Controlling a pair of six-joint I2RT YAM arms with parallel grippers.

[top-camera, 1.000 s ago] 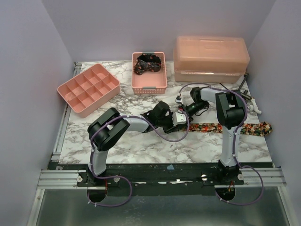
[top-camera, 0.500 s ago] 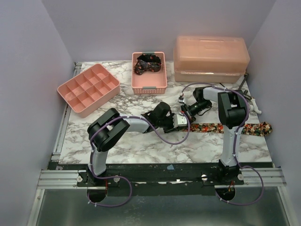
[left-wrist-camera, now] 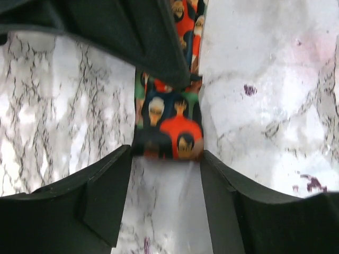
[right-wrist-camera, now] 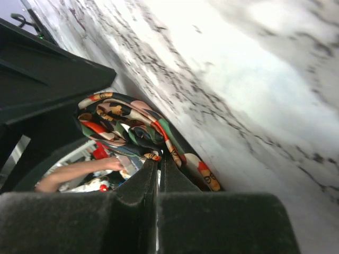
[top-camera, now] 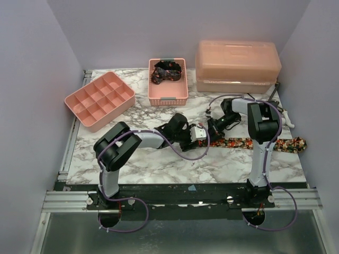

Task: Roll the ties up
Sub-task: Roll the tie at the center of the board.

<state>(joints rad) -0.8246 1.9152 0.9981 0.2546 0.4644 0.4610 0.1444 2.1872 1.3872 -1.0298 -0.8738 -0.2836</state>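
From above, the flecked tie [top-camera: 259, 143] lies flat across the right half of the marble table [top-camera: 159, 161]. Its left end is hidden where the two grippers meet, and only the wrist cameras show what happens there. The left wrist view shows the left gripper [left-wrist-camera: 166, 159] with its jaws parted, one finger [left-wrist-camera: 100, 196] on each side of the tie's squared-off end, flanking it without clamping it. The right wrist view shows the right gripper [right-wrist-camera: 158, 161] with its jaws pressed fully together and a curled bunch of the printed fabric right at the tips. Whether a fold is pinched between them I cannot tell. At the back, the pink basket [top-camera: 168, 95] holds a bundled dark tie [top-camera: 167, 70]. The divided tray [top-camera: 99, 99] to its left shows bare compartments, and the lidded pink box [top-camera: 237, 66] to its right is closed. Compared with a second ago, the left arm's elbow has swung out to the left and its gripper has drawn back a little, the right gripper has shifted slightly rightward, and the containers sit as before.
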